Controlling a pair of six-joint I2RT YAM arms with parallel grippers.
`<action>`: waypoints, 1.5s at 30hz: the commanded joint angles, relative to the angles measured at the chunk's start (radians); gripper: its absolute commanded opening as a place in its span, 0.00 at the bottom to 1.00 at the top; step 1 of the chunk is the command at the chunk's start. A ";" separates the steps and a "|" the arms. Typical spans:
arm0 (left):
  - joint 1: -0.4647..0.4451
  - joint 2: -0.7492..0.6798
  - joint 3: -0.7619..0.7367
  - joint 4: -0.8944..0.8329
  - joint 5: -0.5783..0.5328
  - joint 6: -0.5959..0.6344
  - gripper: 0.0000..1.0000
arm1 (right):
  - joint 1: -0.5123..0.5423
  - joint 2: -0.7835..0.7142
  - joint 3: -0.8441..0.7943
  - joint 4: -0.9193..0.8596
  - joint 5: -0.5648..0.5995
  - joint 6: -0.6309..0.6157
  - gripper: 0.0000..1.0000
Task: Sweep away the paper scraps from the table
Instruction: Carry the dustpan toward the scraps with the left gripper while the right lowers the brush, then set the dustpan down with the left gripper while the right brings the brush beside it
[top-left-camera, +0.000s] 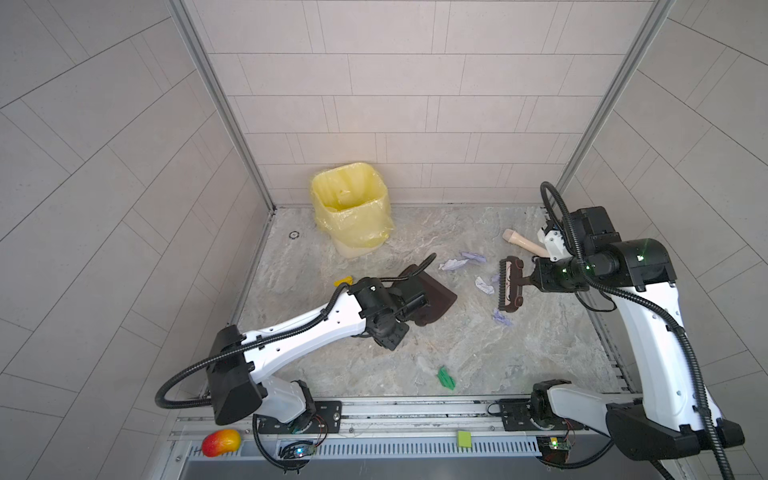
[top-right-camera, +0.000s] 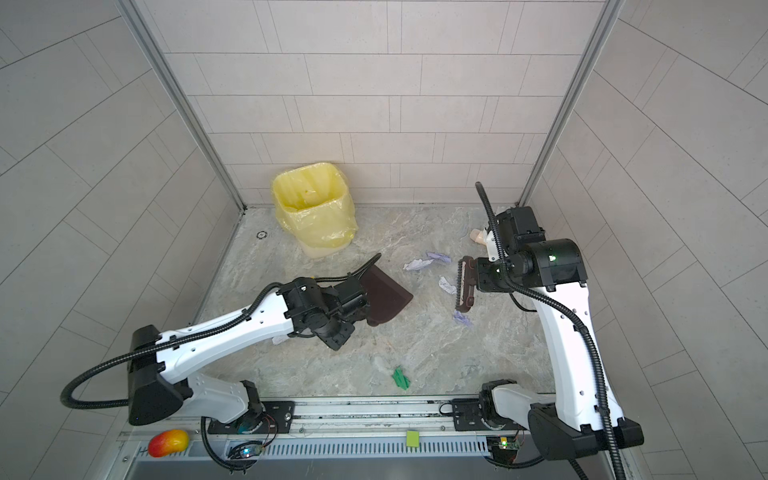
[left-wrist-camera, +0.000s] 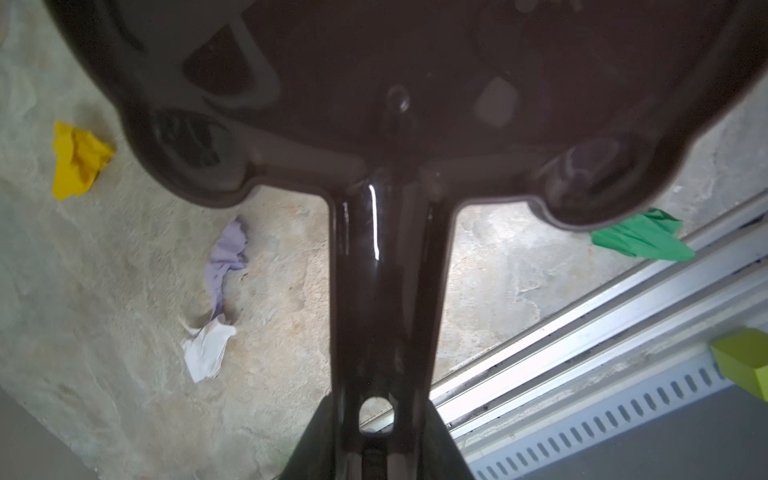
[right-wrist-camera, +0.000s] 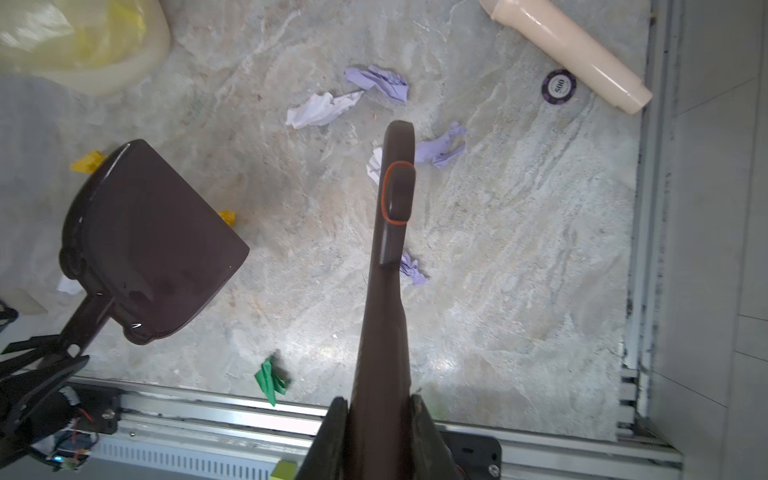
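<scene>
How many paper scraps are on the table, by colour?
Lilac or white scraps: 7
Yellow scraps: 2
Green scrap: 1
Total: 10 seen across the views.

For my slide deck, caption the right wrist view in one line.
The right gripper holds the brown brush among lilac paper scraps on the table, the dustpan nearby.

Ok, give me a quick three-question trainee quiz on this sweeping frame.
1. True or false: the left gripper is shut on the handle of the dustpan.
2. The brush in the right gripper has its head: a) inside the dustpan, b) beside lilac paper scraps, c) against the left gripper.
3. What colour is the scrap closest to the front rail?
Key: 1 true; 2 b; 3 green.
</scene>
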 joint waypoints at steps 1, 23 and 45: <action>-0.013 0.033 0.044 0.009 0.043 0.121 0.00 | 0.047 0.014 0.018 -0.098 0.158 -0.009 0.00; -0.028 0.268 0.154 0.107 0.053 0.462 0.00 | 0.107 0.029 -0.206 -0.045 0.218 -0.006 0.00; -0.028 0.388 0.225 0.062 0.056 0.521 0.00 | 0.102 0.076 -0.294 0.028 0.166 -0.022 0.00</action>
